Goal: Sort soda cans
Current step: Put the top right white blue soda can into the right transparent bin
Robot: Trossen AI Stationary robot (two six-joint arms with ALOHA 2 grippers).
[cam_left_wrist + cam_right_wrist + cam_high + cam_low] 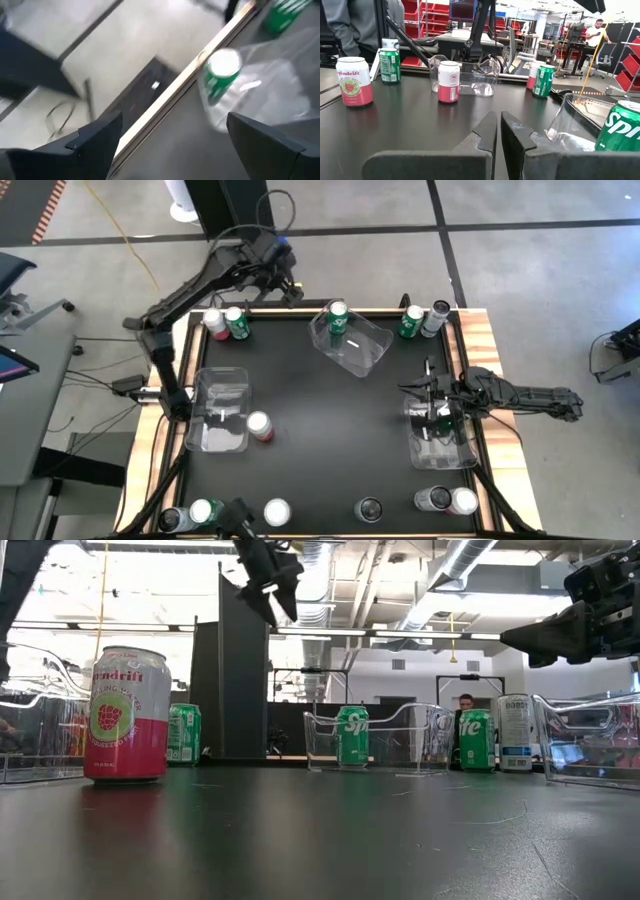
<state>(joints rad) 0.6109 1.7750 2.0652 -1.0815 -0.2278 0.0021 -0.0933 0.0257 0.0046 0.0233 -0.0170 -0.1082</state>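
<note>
Soda cans stand about the black table. A green can stands upright in the clear far-middle bin. A pink can and a green one stand at the far left. A green can and a pale one stand at the far right. A red-and-white can stands beside the left bin. Several more stand along the near edge. My left gripper hangs open, high over the far edge, left of the middle bin, with nothing in it. My right gripper is shut and level over the right bin.
The wooden table rim frames the mat. A dark post stands beyond the far edge. A person stands by the table, and another is farther off. Bare mat lies between the bins.
</note>
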